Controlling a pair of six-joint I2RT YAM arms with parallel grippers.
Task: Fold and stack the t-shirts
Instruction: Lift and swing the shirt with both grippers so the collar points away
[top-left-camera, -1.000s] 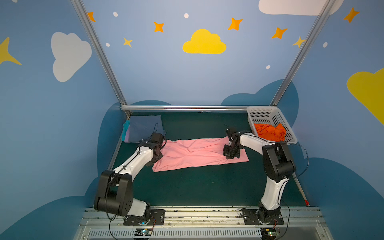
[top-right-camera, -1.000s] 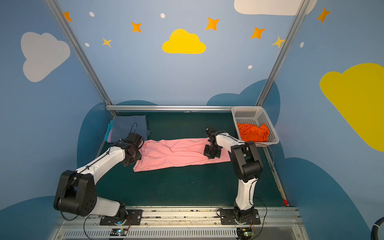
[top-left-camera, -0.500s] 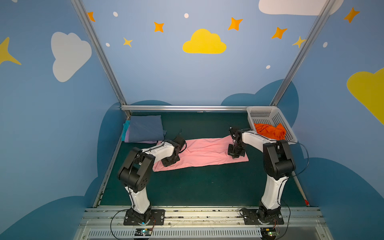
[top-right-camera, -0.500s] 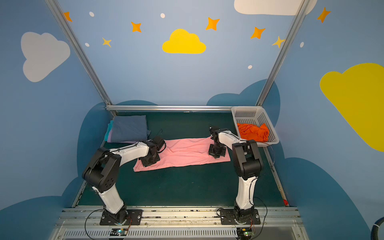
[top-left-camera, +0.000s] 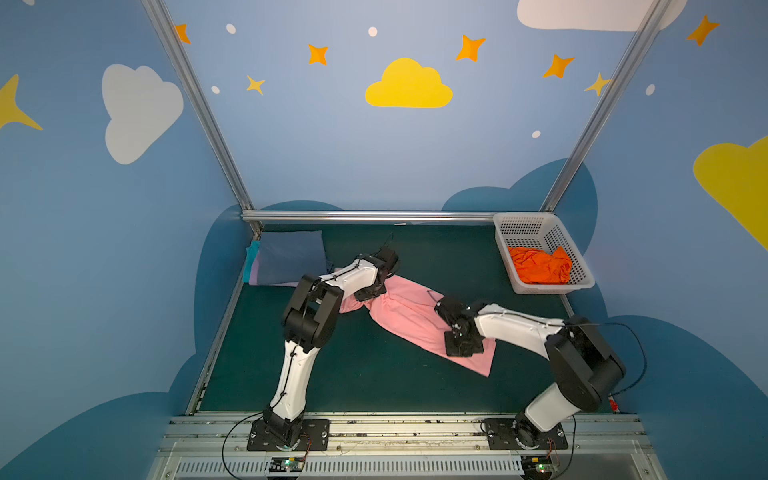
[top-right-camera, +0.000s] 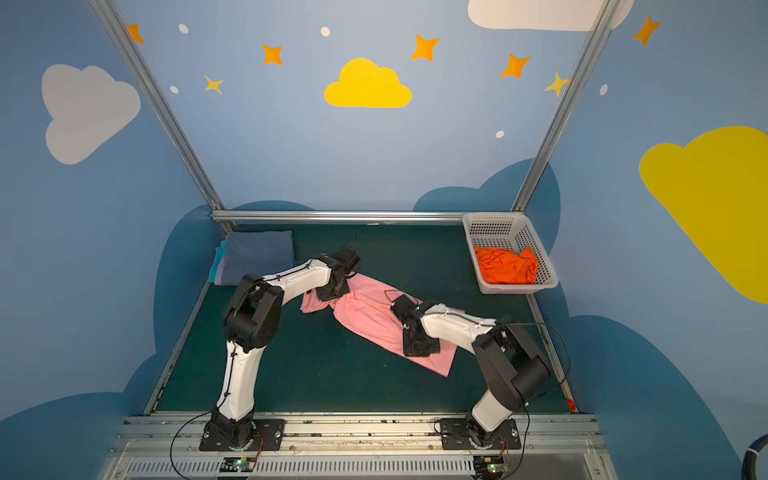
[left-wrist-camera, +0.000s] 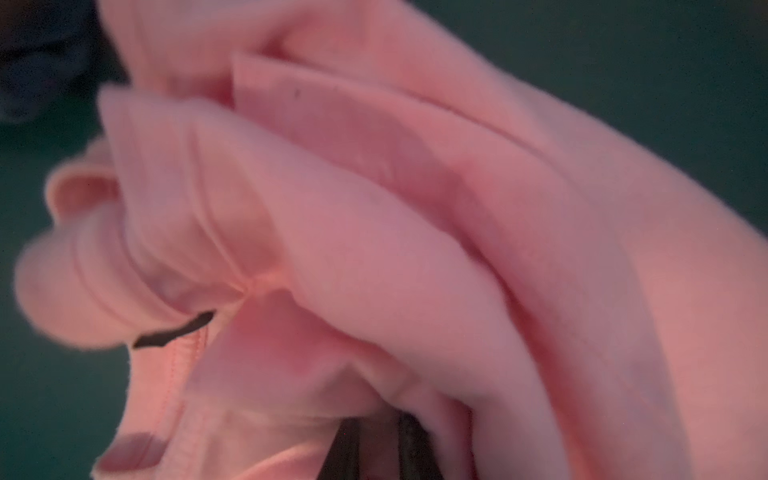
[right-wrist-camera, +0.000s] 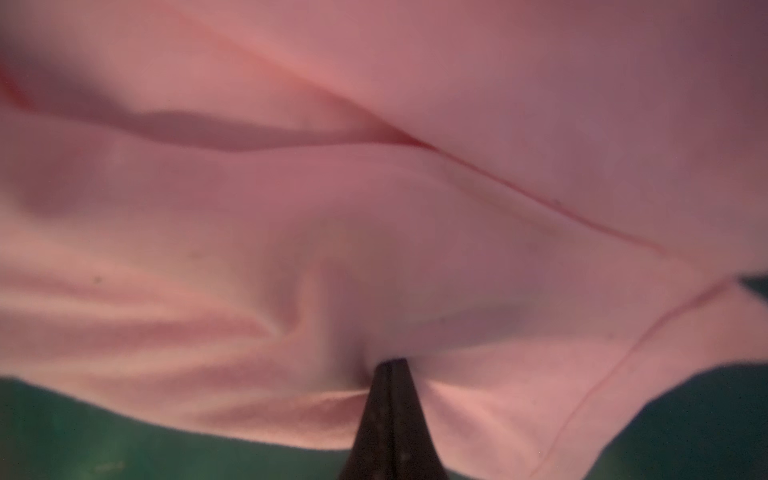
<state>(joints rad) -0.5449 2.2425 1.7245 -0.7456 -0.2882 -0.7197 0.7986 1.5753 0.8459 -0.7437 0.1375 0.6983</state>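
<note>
The pink t-shirt lies slantwise on the green mat, from back left to front right. My left gripper is shut on its bunched back-left end; in the left wrist view pink cloth sits between the dark fingers, near a dark neck label. My right gripper is shut on the front-right end, its fingertips pinching the cloth a little way in from the hem. A folded stack topped by a slate-blue t-shirt sits at the back left. An orange t-shirt lies crumpled in the basket.
The white perforated basket stands at the back right corner. Lavender and teal edges show under the stack by the left rail. Metal frame posts and a rail border the mat at the back.
The pink t-shirt has swung from lying left-to-right to a diagonal. My right gripper pulled its end toward the front; my left gripper closed on the other end and moved right and back.
</note>
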